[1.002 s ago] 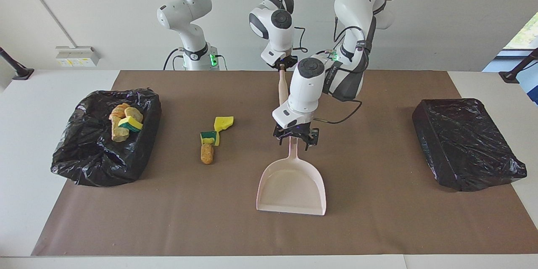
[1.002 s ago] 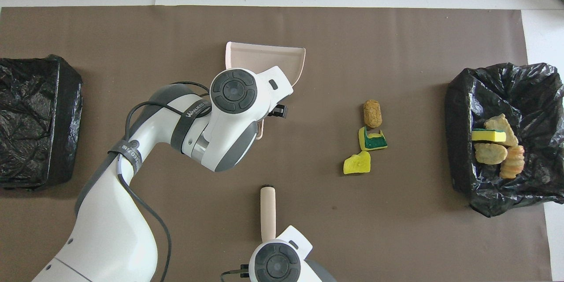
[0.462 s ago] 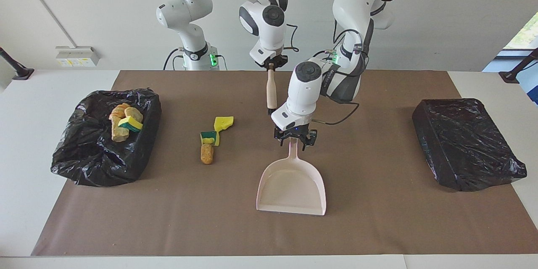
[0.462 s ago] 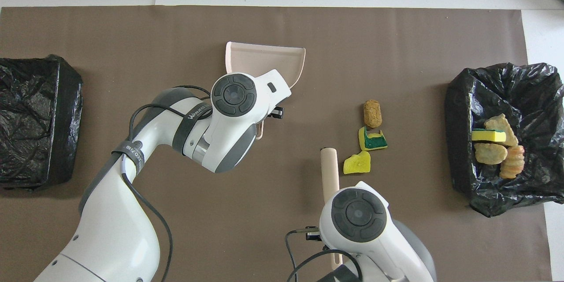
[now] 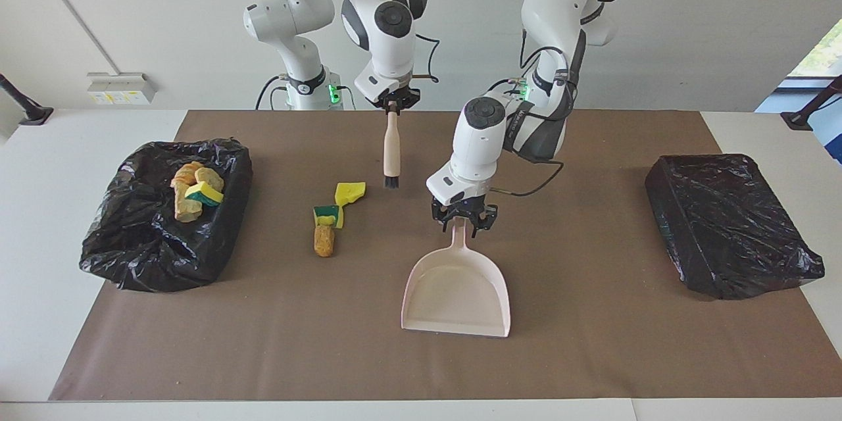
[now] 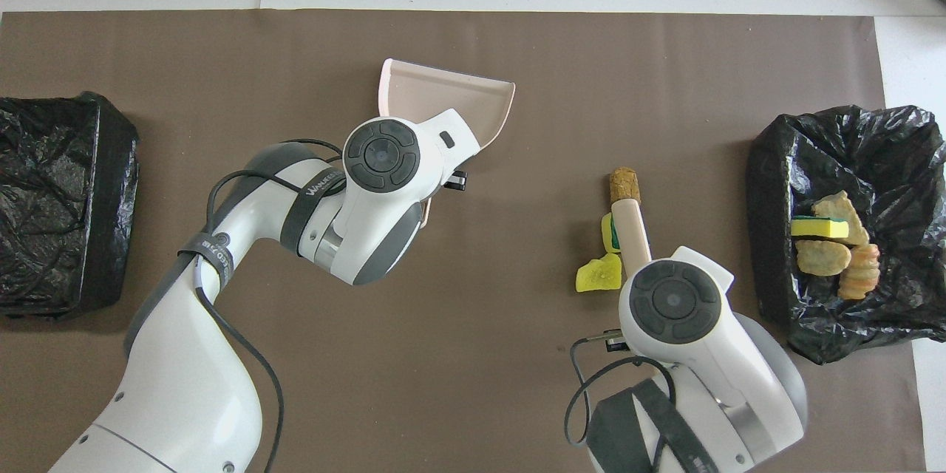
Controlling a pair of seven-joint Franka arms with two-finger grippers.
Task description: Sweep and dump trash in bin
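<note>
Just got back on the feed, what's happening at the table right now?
Mid-sweep. The right gripper holds a wooden brush nearly level above the mat near three loose scraps: a yellow sponge bit, a green-backed sponge bit and a brown cork-like lump. The left gripper is at the handle of the pink dustpan, which sits on the mat. Four scraps already lie in the open bin at the right arm's end; the covered bin at the left arm's end is untouched.

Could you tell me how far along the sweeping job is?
Done: four scraps lie in the open black-lined bin. In hand: the right gripper holds the wooden brush, the left gripper the pink dustpan. Left: three scraps on the brown mat.
</note>
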